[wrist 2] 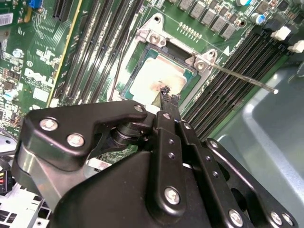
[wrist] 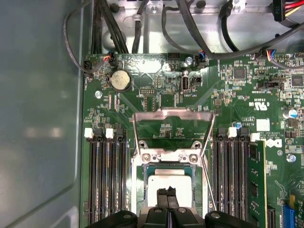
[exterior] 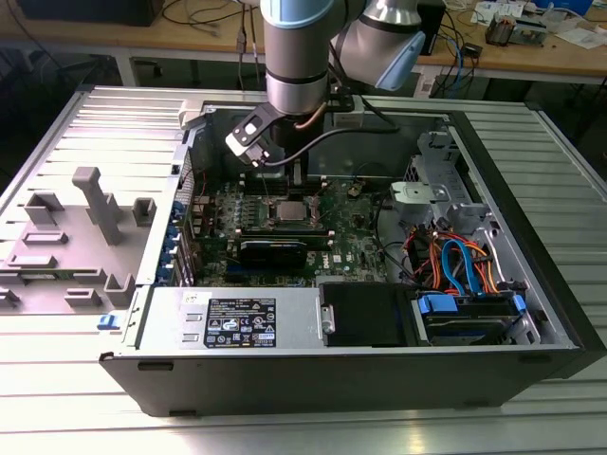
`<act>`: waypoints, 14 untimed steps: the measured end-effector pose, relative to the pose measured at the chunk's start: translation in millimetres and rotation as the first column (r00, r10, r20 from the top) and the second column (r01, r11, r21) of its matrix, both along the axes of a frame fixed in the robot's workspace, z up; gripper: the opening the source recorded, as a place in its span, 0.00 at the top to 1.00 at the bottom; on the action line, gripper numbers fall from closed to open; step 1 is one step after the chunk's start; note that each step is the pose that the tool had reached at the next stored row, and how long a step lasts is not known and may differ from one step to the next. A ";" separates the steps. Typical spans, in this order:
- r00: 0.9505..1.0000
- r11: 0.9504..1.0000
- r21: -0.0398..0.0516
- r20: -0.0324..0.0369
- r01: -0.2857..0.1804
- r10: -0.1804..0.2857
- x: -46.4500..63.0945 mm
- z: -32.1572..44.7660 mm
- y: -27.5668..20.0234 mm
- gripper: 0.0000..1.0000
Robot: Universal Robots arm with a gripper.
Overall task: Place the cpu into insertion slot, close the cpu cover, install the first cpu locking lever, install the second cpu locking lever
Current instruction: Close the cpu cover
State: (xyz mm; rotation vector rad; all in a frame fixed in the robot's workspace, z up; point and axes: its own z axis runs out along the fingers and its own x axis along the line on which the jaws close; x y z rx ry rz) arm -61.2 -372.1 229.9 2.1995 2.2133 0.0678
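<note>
First wrist view, nearest the lens: the gripper (wrist: 167,192), with its black linkages in the foreground. Its two slim fingertips (wrist: 162,192) are drawn together with barely a slit between them, and nothing is gripped. The tips sit right over the cpu (wrist: 183,187); whether they press on its silvery top I cannot tell. The cpu lies flat inside the insertion slot (wrist: 142,187), square with the slot's dark rim.

In the second wrist view the gripper (wrist 2: 166,95) meets the cpu (wrist 2: 152,76) near one edge of the metal top, close to a small brownish mark. From a corner of the slot, a thin locking lever (wrist 2: 242,78) juts out above the black memory slots (wrist 2: 223,102).

Just beyond the slot, the cpu cover (wrist: 172,114) is open. It is hinged at the slot's edge and laid back over the motherboard (wrist: 247,95), whose green shows through its cut-out. Memory slots (wrist: 107,180) flank the slot on both sides. Farther beyond the slot than the cover sits a coin battery (wrist: 120,80). Past that, dark cables (wrist: 190,28) run along the case wall.

In the exterior view the arm (exterior: 299,66) reaches down into the open computer case (exterior: 360,379), directly above the slot (exterior: 285,210). To the exterior view's left of the slot, outside the case, a grey plastic moulding (exterior: 76,237) lies on the ribbed table (exterior: 285,427).
</note>
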 end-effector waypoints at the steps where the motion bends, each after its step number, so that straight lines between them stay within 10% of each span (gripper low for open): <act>1: 1.000 1.000 0.000 0.000 0.000 0.000 1.3 -0.1 0.0 0.89; 14: 1.000 1.000 0.000 -0.001 0.000 0.000 3.4 3.7 0.1 0.89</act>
